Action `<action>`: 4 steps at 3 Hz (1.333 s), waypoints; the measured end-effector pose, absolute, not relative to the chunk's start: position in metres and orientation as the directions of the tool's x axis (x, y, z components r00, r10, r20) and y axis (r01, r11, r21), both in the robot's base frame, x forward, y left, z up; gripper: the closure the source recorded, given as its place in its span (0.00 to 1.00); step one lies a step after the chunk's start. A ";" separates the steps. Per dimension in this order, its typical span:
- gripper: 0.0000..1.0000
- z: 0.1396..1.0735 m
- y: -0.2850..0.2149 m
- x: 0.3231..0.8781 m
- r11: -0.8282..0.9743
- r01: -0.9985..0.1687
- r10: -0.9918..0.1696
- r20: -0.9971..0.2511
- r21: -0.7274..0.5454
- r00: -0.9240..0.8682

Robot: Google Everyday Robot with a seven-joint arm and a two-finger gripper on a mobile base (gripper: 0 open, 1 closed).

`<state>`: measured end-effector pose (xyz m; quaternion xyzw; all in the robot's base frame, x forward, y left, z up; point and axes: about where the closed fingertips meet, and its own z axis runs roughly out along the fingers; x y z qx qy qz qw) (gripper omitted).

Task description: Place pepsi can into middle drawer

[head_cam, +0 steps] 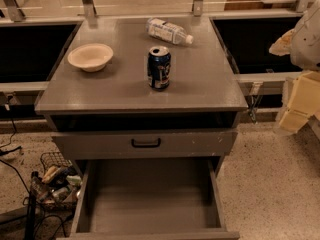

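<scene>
Right edge of the frame: the pale, blocky gripper (300, 101) hangs beside the cabinet, open or closed I cannot tell, but the can isn't in it. The small dark blue pepsi can (159, 68) stands upright mid-frame on the grey cabinet top (210, 84), well apart, with the wide grey middle drawer (150, 199) open at the bottom. The danger, I'd say, is a sideways approach tipping the can or bumping the clear plastic water bottle (169, 31) lying behind it.
</scene>
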<state>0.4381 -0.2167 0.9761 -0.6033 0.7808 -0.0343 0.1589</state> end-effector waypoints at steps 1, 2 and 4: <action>0.00 0.976 -0.217 0.438 0.270 -0.931 -0.953 -0.207 -0.245 -0.221; 0.00 0.978 -0.209 0.453 0.260 -0.943 -0.940 -0.277 -0.207 -0.199; 0.00 0.975 -0.184 0.493 0.228 -0.965 -0.874 -0.464 -0.130 -0.144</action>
